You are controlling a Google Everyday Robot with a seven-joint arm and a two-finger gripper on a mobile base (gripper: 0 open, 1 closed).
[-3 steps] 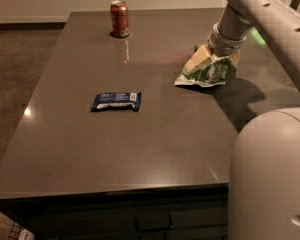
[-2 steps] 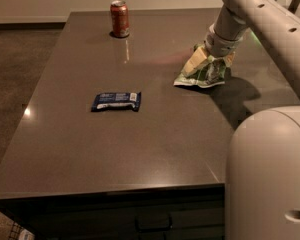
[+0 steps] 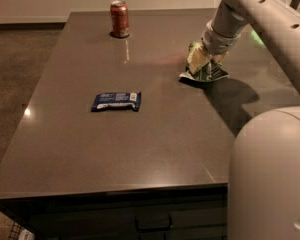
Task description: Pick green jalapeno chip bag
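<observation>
The green jalapeno chip bag (image 3: 204, 70), crumpled light-green foil with white and darker print, lies at the right of the dark table (image 3: 155, 134). My gripper (image 3: 206, 58) comes down on it from above and is closing on its upper part. The bag is bunched up under the gripper, and its top edge is pulled upward while its lower edge still touches the table. The wrist hides part of the bag.
A small dark-blue wrapped bar (image 3: 116, 101) lies left of centre. A red soda can (image 3: 120, 18) stands at the far left end. My arm (image 3: 260, 14) crosses the upper right and my pale body (image 3: 270, 179) fills the lower right. Carpet lies left of the table.
The bag has gone from lying spread out to bunched and narrower, its top drawn up under the gripper. The arm has shifted slightly left.
</observation>
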